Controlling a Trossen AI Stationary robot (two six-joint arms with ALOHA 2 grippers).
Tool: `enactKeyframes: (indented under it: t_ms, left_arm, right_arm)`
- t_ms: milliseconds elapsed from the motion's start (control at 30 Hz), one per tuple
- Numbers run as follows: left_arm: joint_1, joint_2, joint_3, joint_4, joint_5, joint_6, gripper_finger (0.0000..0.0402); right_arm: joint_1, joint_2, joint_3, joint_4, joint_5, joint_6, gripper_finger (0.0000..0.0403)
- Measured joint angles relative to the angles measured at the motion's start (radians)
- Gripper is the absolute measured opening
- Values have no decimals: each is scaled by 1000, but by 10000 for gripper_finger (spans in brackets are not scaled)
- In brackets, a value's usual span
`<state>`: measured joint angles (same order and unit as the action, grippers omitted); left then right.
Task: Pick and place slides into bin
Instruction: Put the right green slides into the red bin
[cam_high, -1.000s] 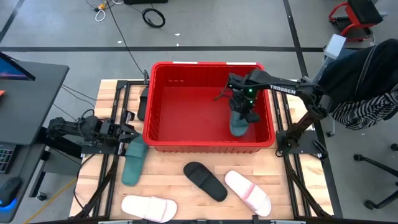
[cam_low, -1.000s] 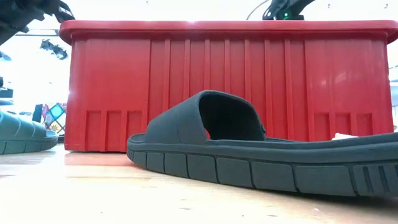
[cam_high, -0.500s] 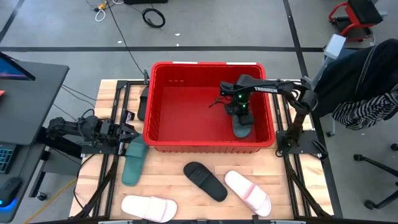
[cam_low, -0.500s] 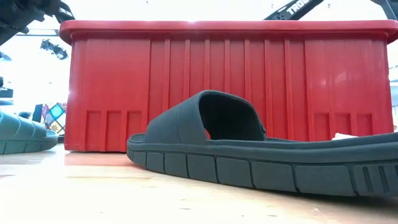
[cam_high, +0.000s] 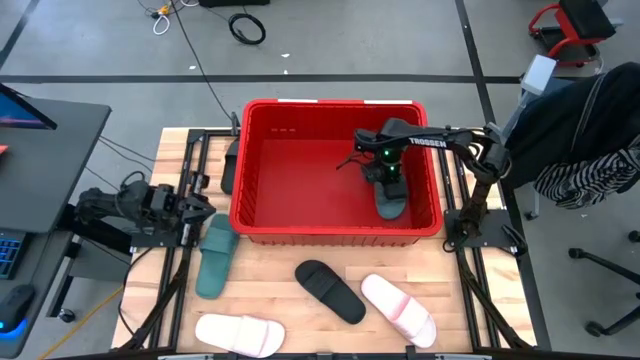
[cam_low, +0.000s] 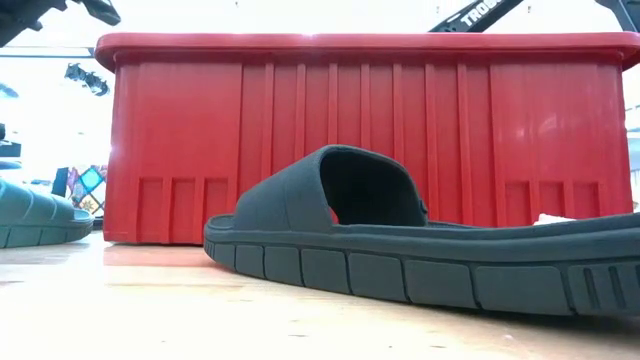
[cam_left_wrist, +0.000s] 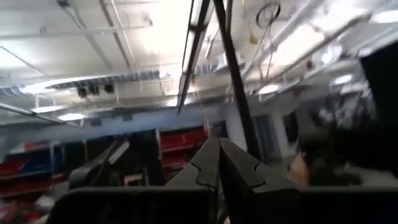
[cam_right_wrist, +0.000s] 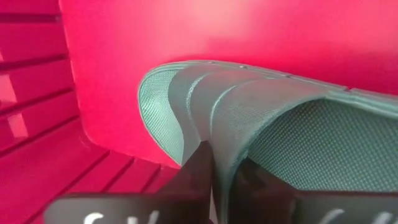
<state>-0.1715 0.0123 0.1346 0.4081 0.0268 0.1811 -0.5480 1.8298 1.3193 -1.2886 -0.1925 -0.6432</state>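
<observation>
The red bin (cam_high: 330, 104) stands at the table's far middle and fills the low view behind the black slide (cam_low: 400, 250). My right gripper (cam_high: 388, 180) reaches down inside the bin near its right wall, shut on a teal slide (cam_high: 391, 203). A second teal slide (cam_high: 215, 258) lies sole down on the table by the bin's near left corner. The black slide (cam_high: 330, 291) and two pale pink-white slides (cam_high: 398, 308) (cam_high: 240, 334) lie nearer the front edge. My left gripper (cam_high: 195, 205) is shut, empty and pointing upward at the table's left. My right gripper pinches the teal slide's wide strap at its edge (cam_right_wrist: 219, 134), one finger (cam_right_wrist: 193, 171) outside the strap and the other under it. The fingers come from above, slanting down. The slide lies low in the bin's near right corner, footbed (cam_right_wrist: 158, 102) up.
Wooden table top (cam_high: 270, 290) shows between the loose slides in front of the bin. The bin's left half holds nothing visible. A monitor and desk (cam_high: 40, 130) stand off the table's left; a chair with striped cloth (cam_high: 590, 170) is at the right.
My right gripper has sunk deeper into the bin with the teal slide, rolling a little, and the slide has come down from a steep tilt toward lying flat by the near right corner. My left gripper has risen slightly.
</observation>
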Motion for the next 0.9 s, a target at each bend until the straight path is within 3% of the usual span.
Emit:
enactKeyframes:
  t_ms: [233, 467, 700, 900]
  left_arm:
    - [0, 1, 74, -203, -216, 75, 10]
    - [0, 1, 104, -214, -237, 63, 18]
    - [0, 0, 181, -239, -276, 167, 7]
    - [0, 1, 166, -263, -309, 318, 20]
  right_arm:
    - [-1, 4, 0, 30, 15, 48, 96]
    - [0, -98, 0, 53, 11, 77, 160]
    - [1, -249, 0, 144, 44, 151, 170]
    - [1, -300, 0, 360, 115, 260, 170]
